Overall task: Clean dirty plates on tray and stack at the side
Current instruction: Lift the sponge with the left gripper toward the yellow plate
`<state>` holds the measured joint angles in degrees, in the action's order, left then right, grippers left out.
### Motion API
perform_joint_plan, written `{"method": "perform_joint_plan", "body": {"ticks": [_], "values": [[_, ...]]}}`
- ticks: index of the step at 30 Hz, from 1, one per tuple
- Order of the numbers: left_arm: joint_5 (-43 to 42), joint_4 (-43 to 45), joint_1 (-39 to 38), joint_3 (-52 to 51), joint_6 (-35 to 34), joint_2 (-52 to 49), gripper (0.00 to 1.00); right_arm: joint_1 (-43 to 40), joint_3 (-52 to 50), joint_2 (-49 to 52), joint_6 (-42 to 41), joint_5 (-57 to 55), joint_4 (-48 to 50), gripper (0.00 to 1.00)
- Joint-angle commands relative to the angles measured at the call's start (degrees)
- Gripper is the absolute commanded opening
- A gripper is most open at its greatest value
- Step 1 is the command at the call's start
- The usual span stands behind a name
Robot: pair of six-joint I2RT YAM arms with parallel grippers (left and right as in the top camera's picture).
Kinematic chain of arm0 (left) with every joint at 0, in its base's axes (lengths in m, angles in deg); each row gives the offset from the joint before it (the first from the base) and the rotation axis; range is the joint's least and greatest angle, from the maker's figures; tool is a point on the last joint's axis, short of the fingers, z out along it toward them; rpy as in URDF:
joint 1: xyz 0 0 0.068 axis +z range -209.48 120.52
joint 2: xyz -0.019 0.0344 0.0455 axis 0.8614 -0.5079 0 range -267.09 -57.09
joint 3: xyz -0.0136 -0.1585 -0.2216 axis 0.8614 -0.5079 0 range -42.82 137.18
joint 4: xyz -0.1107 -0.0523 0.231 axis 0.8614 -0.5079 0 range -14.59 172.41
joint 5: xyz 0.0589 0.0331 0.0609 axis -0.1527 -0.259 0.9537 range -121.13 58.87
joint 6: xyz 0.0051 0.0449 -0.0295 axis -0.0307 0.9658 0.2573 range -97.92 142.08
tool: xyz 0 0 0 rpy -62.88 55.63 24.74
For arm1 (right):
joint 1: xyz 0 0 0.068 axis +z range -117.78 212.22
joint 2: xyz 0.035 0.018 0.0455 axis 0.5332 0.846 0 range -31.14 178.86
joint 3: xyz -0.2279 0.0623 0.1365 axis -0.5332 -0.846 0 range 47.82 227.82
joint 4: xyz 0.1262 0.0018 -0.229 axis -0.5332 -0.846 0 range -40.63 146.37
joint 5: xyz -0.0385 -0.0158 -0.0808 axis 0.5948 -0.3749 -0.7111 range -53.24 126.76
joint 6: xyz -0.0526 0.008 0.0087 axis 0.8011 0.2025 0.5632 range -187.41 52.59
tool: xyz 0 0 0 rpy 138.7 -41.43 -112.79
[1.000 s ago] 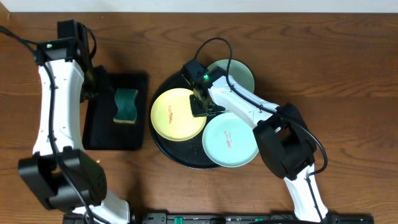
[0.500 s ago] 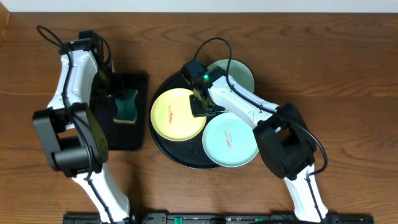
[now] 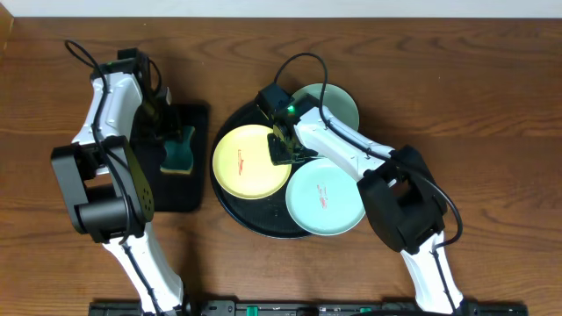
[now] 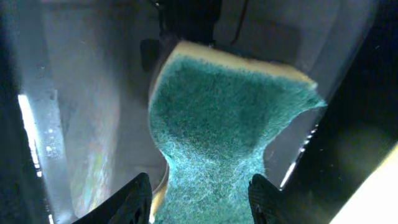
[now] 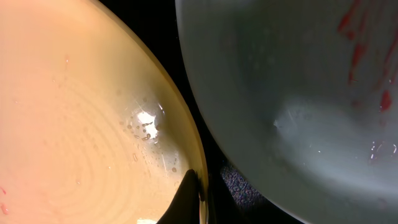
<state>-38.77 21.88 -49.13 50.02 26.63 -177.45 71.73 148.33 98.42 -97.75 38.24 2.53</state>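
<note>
Our left gripper [image 4: 200, 199] straddles the sponge [image 4: 230, 124], open, and could pinch it off-centre and drop it; whether our right gripper [image 3: 283, 149] grips the yellow plate [image 3: 250, 161] on the tray [image 3: 255, 217], we cannot tell.

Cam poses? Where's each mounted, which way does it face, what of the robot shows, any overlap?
Overhead: fixed above the table, facing straight down; both arms, round tray, sponge in shot.
Left wrist: on the left arm, looking down between left hand fingertips at the sponge.
Right wrist: on the right arm, close over yellow plate rim and a red-smudged mint plate; both right hand fingertips show.
Shared: sponge in overhead and left wrist; yellow plate in overhead and right wrist.
</note>
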Motion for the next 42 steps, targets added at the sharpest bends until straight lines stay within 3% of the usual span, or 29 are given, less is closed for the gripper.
{"method": "perform_joint_plan", "body": {"ticks": [1, 10, 19, 22, 32, 42], "values": [[-0.8, 1.3, 0.2, -3.1, 1.0, -0.3, 0.52, 0.7, -0.1, 2.8, 1.7, -1.7, 0.5, 0.01], [-3.8, 7.3, 0.2, -7.8, 0.7, -0.3, 0.50, 0.7, -0.1, 2.8, 1.7, -1.7, 0.5, 0.01], [-3.7, 8.6, 0.2, -8.0, 0.1, -0.3, 0.23, 0.7, -0.1, 2.8, 1.7, -1.7, 0.5, 0.01], [-3.2, 8.6, 0.2, -8.0, -0.6, -0.3, 0.08, 0.7, -0.1, 2.8, 1.7, -1.7, 0.5, 0.01], [-0.7, 6.5, 0.2, -5.7, -2.3, 1.6, 0.07, 0.7, -0.1, 2.8, 1.7, -1.7, 0.5, 0.01], [-0.3, 2.5, 0.2, -3.9, -6.3, 12.8, 0.07, -0.5, -0.1, 2.8, 4.7, 4.0, 0.9, 0.01]]}}
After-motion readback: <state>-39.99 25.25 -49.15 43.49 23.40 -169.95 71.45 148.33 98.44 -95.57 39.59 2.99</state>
